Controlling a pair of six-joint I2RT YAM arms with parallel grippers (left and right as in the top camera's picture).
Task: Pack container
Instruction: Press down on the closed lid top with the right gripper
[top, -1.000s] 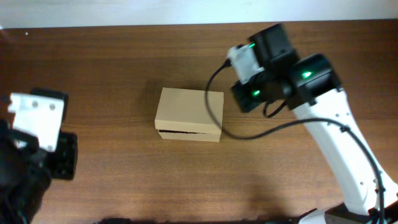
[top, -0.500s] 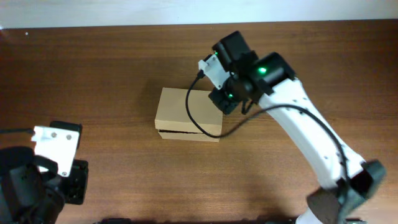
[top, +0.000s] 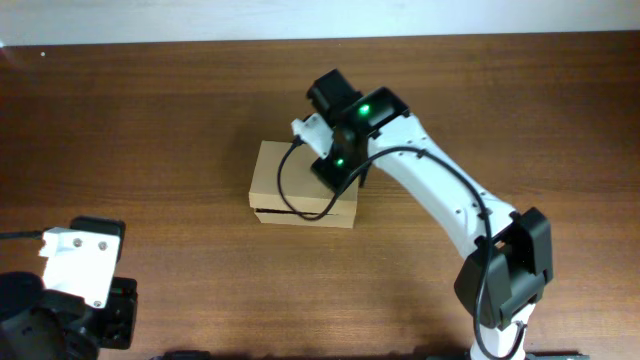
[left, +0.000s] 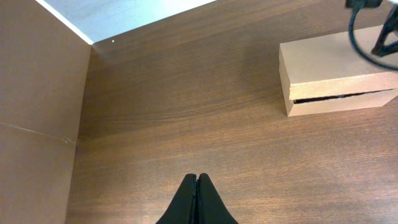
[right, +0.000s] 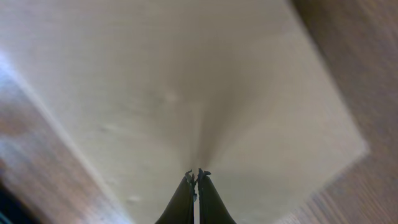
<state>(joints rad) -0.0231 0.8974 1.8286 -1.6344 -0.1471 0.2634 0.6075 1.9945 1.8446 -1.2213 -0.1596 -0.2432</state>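
The container (top: 285, 180) is a plain tan cardboard box in the middle of the table, its flap lid down with a thin dark gap along the front side. The left wrist view shows it at the upper right, container (left: 329, 65). My right gripper (right: 194, 173) is shut, its tips pointing down at the lid, which fills the right wrist view as the container (right: 186, 87). From overhead, the right wrist (top: 340, 150) hangs over the box's right part. My left gripper (left: 196, 177) is shut and holds nothing, high over bare wood far from the box.
The left arm (top: 75, 285) sits at the table's front left corner. A black cable (top: 290, 190) from the right wrist loops across the box lid. A brown wall panel (left: 37, 112) stands at the left in the left wrist view. Dark wood table (top: 180, 110) all around.
The right arm has swung left from beside the box to above its lid. The left arm has drawn back toward the front left corner.
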